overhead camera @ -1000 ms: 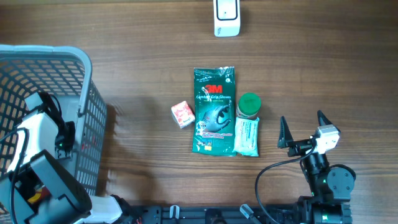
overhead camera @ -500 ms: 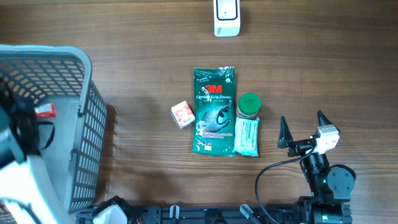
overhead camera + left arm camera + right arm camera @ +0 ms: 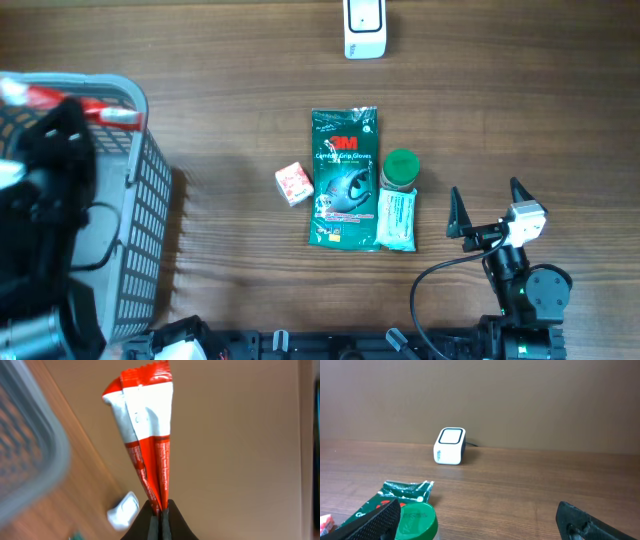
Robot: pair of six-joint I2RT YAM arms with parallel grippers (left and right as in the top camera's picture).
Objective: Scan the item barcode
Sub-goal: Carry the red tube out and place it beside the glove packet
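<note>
Evidently, the red-and-white packet (image 3: 145, 435) was pinched by the left claw (image 3: 160, 510). It was judged best presented barcode-first to the scanner (image 3: 364, 28) at top centre. The right claw (image 3: 487, 192) was spread.

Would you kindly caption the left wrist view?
Left pincer shut on a red-and-white foil snack wrapper beside a grey plastic basket.

You have a red-and-white wrapper (image 3: 145, 435). Basket (image 3: 140, 190), table's left edge: grey lattice. Table (image 3: 520, 100): brown wood grain. Mid-table you see a dark green glove packet (image 3: 345, 180) with red logo, a green-capped, pale-labelled bottle (image 3: 398, 205) and a red-and-white box (image 3: 293, 184). Scanner (image 3: 364, 28), far edge: white, dark-rimmed pale window.
</note>
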